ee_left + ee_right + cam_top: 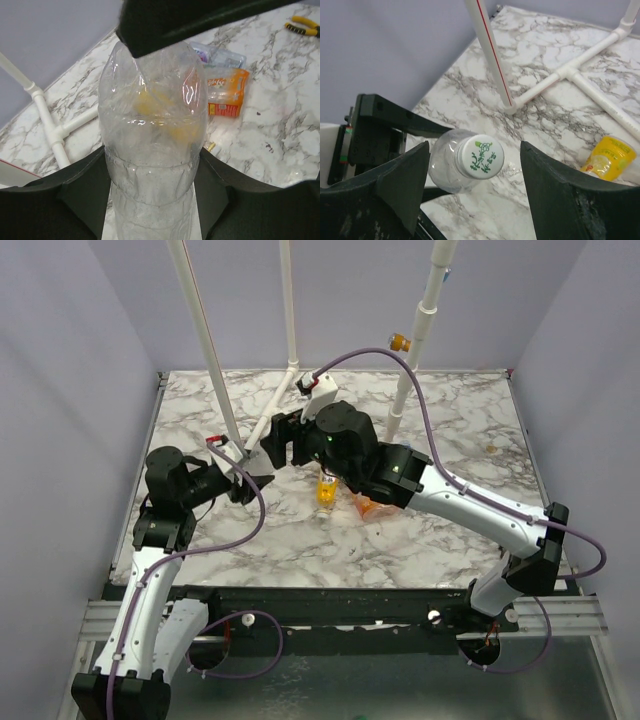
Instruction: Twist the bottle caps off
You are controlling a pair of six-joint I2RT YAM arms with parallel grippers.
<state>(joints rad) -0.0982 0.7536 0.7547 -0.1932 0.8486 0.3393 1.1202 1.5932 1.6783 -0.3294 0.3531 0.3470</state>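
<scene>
Gripping the clear bottle low on its body, my left claw is closed on it, with 1 finger pressed against each side. The bottle's shoulder and neck rise away from the left wrist camera, and the top is hidden there behind a dark finger of my right claw.

Right wrist view: the cap, white with green print, sits on the bottle's neck. My right claw stands wide, its 2 fingers on either side of the cap. A gap shows on both sides, so neither finger touches it. The body of my left claw appears at the left of this view, beside the bottle.

Top view: both claws meet over the left-centre of the marble table, close to the foot of the white pipe frame. The yellow bottle lies just beside my right arm. The orange bottle is next to it, partly under that arm. From the left wrist view the orange bottle lies on its side, label up, with the blue-labelled bottle just beyond it; whether these 2 touch cannot be told. Yellow-handled pliers lie well apart, near the table's far corner. A yellow-orange knob sits on the right-hand pipe.
</scene>
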